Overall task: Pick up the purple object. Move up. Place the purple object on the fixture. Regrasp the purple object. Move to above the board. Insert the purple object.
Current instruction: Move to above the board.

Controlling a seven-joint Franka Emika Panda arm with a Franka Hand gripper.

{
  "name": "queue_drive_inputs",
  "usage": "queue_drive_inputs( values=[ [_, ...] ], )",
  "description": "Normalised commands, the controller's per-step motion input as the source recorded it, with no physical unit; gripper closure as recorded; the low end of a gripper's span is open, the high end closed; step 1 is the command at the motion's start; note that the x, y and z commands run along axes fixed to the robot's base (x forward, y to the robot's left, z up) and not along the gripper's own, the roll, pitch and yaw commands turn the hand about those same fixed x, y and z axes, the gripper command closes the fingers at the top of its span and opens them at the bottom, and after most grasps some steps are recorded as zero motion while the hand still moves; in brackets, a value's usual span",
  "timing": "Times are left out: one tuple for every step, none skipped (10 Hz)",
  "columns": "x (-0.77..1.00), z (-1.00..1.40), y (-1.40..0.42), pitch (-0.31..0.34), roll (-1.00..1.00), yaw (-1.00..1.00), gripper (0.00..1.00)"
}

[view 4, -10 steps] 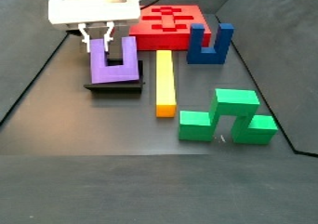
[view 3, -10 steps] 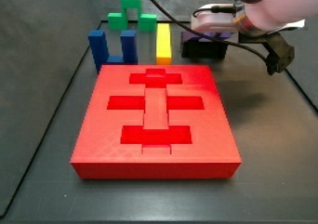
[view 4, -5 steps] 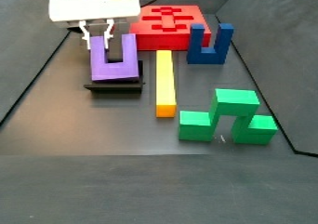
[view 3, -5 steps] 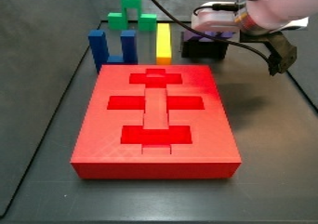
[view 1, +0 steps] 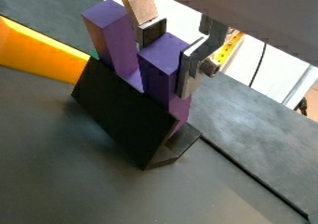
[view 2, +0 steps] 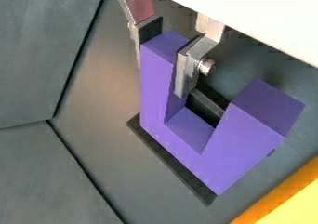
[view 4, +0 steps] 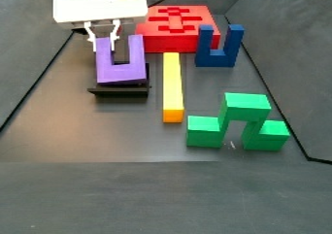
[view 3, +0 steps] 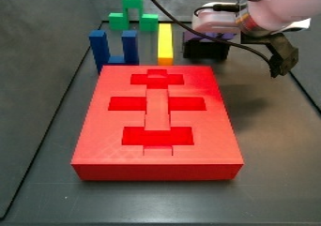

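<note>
your gripper [view 4: 101,39], upper left, seems clamped on one prong of the purple object [view 4: 119,67] in the fixture [view 4: 120,88]; an off-centre regrasp could tilt it.

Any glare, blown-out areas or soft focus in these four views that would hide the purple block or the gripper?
In a wrist view a bright overexposed window-like patch sits behind the gripper, yet the purple object stays sharp on the fixture. The other wrist picture is evenly lit. In a side view the arm's pale body is washed out above the board. In another, the floor shows a soft sheen.
</note>
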Motion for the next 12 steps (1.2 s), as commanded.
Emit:
queue_drive_inputs(
  values=[
    [0.0,1.4,0.0,0.0,0.0,0.0,1.0],
    [0.0,1.4,-0.02,-0.001,-0.05,0.05,1.0],
    [-0.02,1.4,-0.01,-0.02,-0.09,0.03,1.0],
    [-0.02,1.4,0.0,-0.017,-0.06,0.02,1.0],
    [-0.01,1.4,-0.03,-0.004,-0.02,0.01,1.0],
    [-0.01,1.4,-0.03,0.005,-0.01,0.0,1.0],
    [0.01,1.4,-0.02,0.024,-0.01,-0.01,1.0],
    [0.01,0.67,-0.03,0.048,-0.01,-0.01,1.0],
    [0.04,0.28,-0.02,0.07,0.0,0.0,1.0],
    [-1.33,0.3,-1.4,-0.009,-1.0,-0.05,1.0],
    [-1.34,0.31,-1.4,-0.016,-1.0,-0.05,1.0],
    [-1.4,0.31,-1.34,-0.055,-1.0,-0.04,1.0]
  ],
)
